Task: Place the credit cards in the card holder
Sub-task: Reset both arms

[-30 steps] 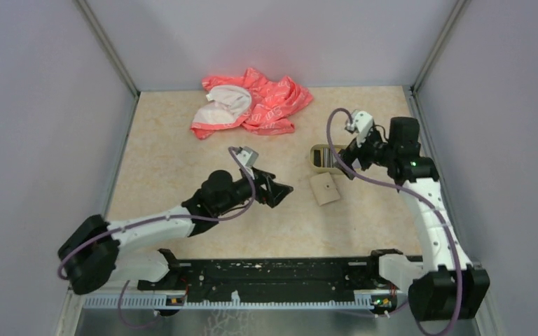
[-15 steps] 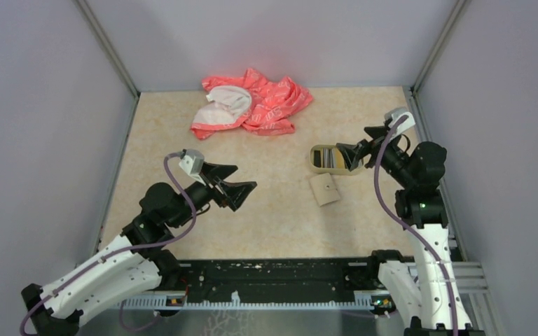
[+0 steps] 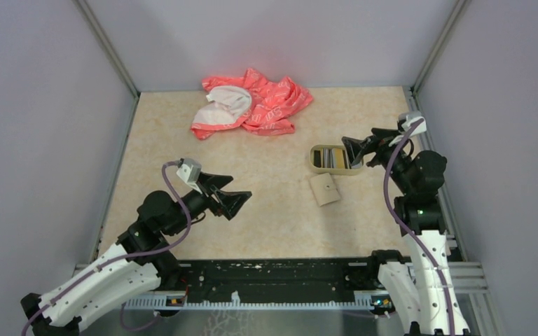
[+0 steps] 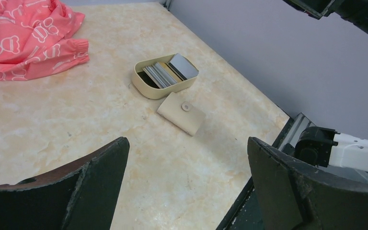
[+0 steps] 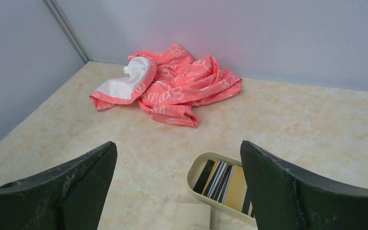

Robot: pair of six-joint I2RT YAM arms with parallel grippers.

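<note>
The credit cards (image 3: 334,157) stand edge-on as black, white, grey and tan stripes in a tan oval tray (image 3: 314,159) at the right middle of the table. The card holder (image 3: 324,189), a closed beige wallet with a snap, lies flat just in front of the tray. My left gripper (image 3: 240,190) is open and empty, raised well to the left of the wallet. My right gripper (image 3: 353,151) is open and empty, above the tray's right end. The left wrist view shows the cards (image 4: 166,73), tray (image 4: 146,89) and wallet (image 4: 181,113). The right wrist view shows the cards (image 5: 220,181) and the wallet's top edge (image 5: 191,214).
A crumpled pink and white cloth (image 3: 252,105) lies at the back middle of the table, also in the right wrist view (image 5: 172,81). Grey walls close in the table on the left, back and right. A black rail (image 3: 273,276) runs along the near edge.
My left arm has pulled back toward the near left, away from the wallet. My right arm has risen but is still above the tray's right end. Both stayed open.
</note>
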